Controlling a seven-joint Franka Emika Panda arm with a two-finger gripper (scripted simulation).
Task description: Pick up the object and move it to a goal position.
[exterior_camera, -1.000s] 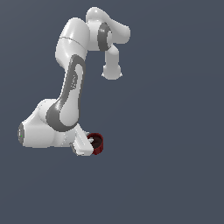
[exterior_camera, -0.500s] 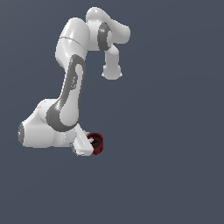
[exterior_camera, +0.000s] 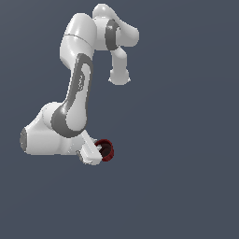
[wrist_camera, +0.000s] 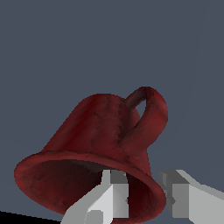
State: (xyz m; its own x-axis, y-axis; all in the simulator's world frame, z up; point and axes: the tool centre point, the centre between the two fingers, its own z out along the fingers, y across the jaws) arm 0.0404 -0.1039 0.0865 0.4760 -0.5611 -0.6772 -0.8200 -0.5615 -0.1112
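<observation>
Gripper (wrist_camera: 142,197) pinching rim of red mug (wrist_camera: 100,140), one finger inside; no writing seen.

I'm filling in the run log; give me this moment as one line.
stage: grasp | end effector: one finger inside mug rim, one outside, closed on wall | mug: tilted, mouth toward wrist camera | goal: not visible

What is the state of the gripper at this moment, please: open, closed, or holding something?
Gripper: closed on the rim of the dark red mug, one finger inside the mug and the other outside the wall.
</observation>
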